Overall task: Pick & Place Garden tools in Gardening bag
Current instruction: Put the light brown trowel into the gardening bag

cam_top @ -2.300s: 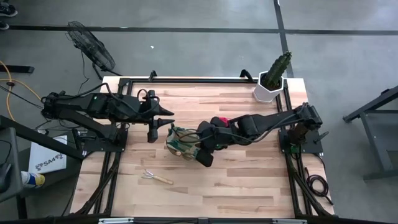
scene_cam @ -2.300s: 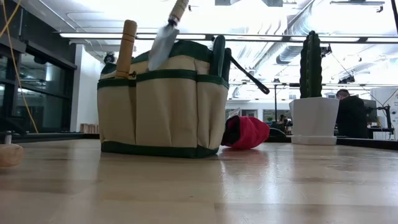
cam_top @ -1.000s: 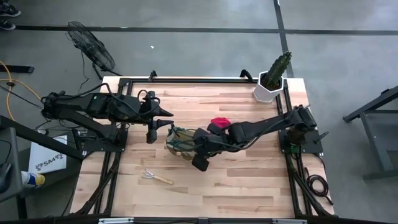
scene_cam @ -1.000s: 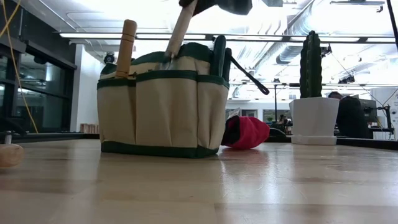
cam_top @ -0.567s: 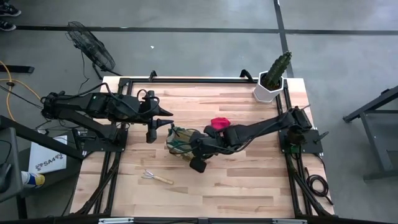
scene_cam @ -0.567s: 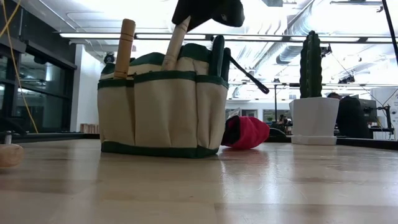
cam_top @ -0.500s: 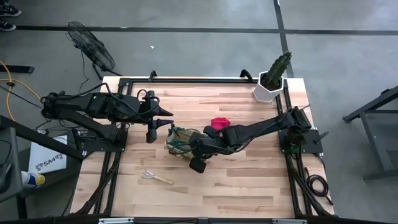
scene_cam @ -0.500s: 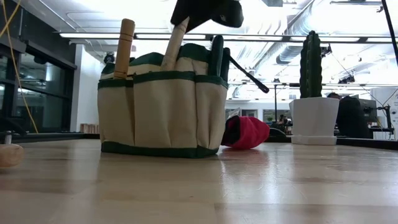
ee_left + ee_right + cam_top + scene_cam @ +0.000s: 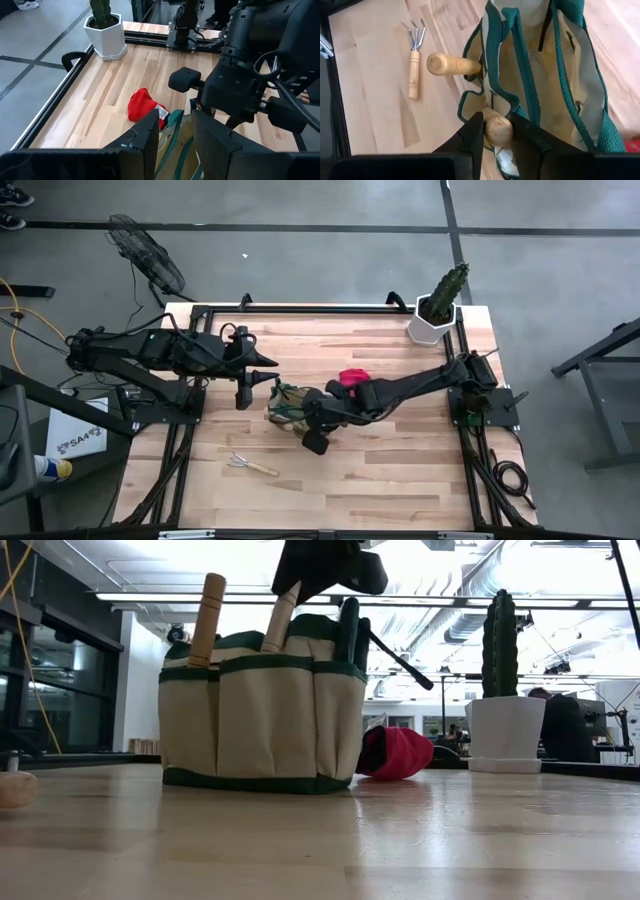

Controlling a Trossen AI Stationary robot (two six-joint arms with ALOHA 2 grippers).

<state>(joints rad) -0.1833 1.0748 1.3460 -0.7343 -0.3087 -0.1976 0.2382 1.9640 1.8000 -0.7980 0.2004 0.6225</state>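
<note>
My right gripper (image 9: pixel 492 131) pinches a trowel's pale wooden handle (image 9: pixel 498 130), upright in a pocket of the tan, green-trimmed gardening bag (image 9: pixel 262 710). Hand rake (image 9: pixel 251 465) lies near it, red glove (image 9: pixel 396 753) just behind. Left gripper (image 9: pixel 175 131) hovers beside, part-open, empty.

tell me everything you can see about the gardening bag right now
The gardening bag is a soft tan fabric tote with dark green trim, handles and outer pockets. It stands upright mid-table, open. Two wooden handles and dark-handled shears stick out. The right claw is at one handle; a red glove lies just behind.
</note>
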